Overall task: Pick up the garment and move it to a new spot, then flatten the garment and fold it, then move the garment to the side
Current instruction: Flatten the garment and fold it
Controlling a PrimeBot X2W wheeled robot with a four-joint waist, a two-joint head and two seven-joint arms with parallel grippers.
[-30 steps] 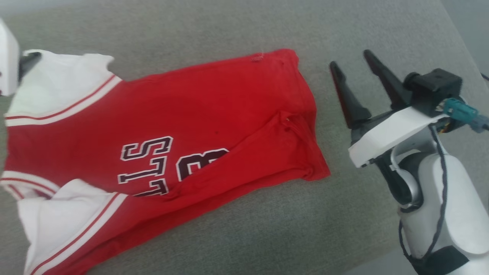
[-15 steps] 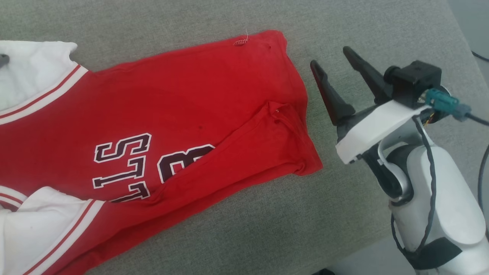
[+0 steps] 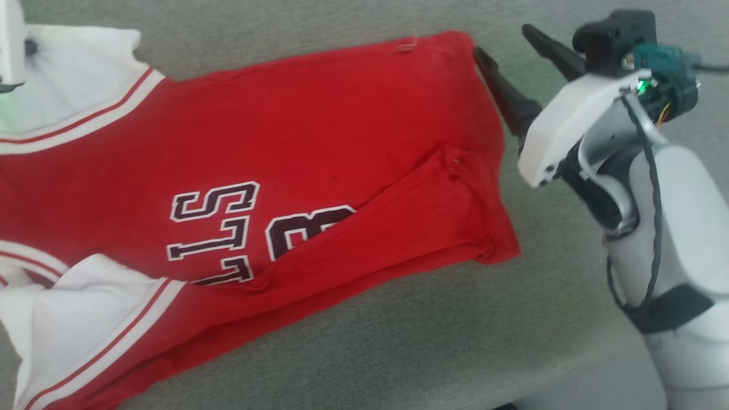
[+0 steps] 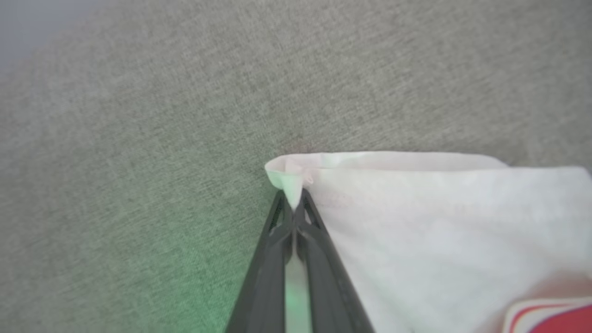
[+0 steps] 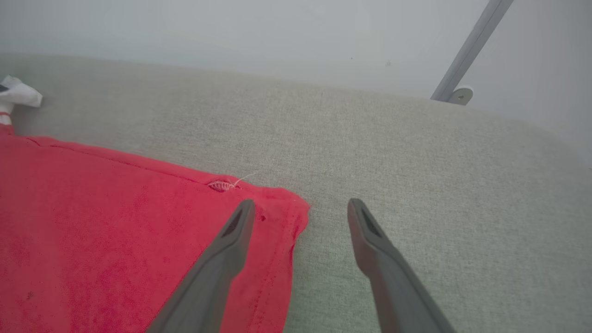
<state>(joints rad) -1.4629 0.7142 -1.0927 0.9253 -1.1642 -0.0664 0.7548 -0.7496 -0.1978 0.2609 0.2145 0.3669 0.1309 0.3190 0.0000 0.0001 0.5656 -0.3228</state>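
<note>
**At the garment's far corners: one pinch made, one waiting**

At the left end of the garment (image 3: 319, 131), my left gripper (image 4: 293, 203) has its jaws closed on the corner of a white sleeve (image 4: 416, 222). I judge this anchors that end for flattening. The single jersey lies print-up on the grey worktop (image 3: 398, 341), its near hem folded over. At its right end, my right gripper (image 5: 300, 206) hovers with jaws spread, straddling the far hem corner. Count: one garment, two white sleeves, two grippers.
</note>
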